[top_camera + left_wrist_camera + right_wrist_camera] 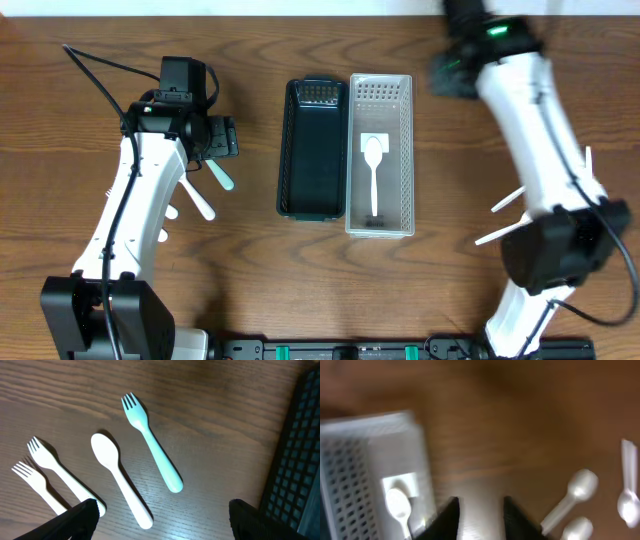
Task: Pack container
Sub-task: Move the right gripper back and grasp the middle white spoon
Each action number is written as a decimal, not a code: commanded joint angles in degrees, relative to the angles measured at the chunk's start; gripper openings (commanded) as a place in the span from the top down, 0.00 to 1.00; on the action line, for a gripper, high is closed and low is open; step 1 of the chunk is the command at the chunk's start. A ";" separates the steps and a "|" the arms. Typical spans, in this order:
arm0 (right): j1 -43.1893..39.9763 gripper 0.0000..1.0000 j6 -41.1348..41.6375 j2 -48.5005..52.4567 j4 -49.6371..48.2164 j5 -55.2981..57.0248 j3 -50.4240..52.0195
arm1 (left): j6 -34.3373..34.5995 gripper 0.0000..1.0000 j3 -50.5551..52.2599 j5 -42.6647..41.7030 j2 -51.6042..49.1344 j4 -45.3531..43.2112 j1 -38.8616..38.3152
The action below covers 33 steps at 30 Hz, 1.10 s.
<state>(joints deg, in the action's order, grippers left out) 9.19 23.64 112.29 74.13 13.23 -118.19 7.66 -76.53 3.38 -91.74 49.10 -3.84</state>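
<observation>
The counter (300,290) is brown wood-grain laminate. Two long, rectangular, perforated baskets stand side by side at its centre, with their long walls touching. The dark basket (285,150) is a black-green plastic lattice. The white basket (405,150), to its right, is pale plastic with rows of small slots. A smooth white packed spoon (374,170) lies lengthwise on the floor of the white basket, bowl toward the far end.

Left gripper (165,521): the jaws are spread wide and hold nothing. The gripper hovers over loose cutlery lying left of the dark basket.
- The teal fork (152,442) lies diagonally, and its rounded handle end is nearest the gap between the jaws.
- The loose white spoon (120,477) lies beside the teal fork.
- Two white forks (50,462) lie further left, their handle ends meeting the fingertip at the left of the view.
- The dark basket's lattice wall stands just beside the other fingertip.

Right gripper (480,517): the view is motion-blurred. The jaws stand a narrow gap apart, with bare counter between them, just right of the white basket. Loose white utensils (570,495) lie further right, apart from the jaws.
</observation>
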 commanded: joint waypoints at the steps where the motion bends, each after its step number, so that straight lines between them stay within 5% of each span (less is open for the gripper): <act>1: -7.54 0.53 15.21 -4.09 4.46 0.87 -2.75 | 0.00 0.15 -1.16 0.48 -0.37 0.17 0.28; 3: -11.98 0.39 17.73 -4.28 6.99 -4.07 -2.73 | 0.00 0.15 -1.16 0.48 -0.37 0.15 0.28; 5: -14.99 0.36 18.62 -4.00 7.96 -7.61 -1.64 | 0.02 0.15 -1.16 0.48 -0.37 0.13 0.28; 16: -22.49 0.43 26.75 -3.41 -5.53 -7.04 22.12 | 0.02 0.15 -1.16 0.48 -0.37 0.17 0.28; 33: -27.47 0.43 20.79 -3.41 -26.21 -8.07 44.70 | 0.04 0.14 -1.16 0.48 -0.37 0.15 0.28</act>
<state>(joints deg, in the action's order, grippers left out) -18.61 46.02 109.03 49.47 5.58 -76.01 7.66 -76.53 3.38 -91.74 49.08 -3.84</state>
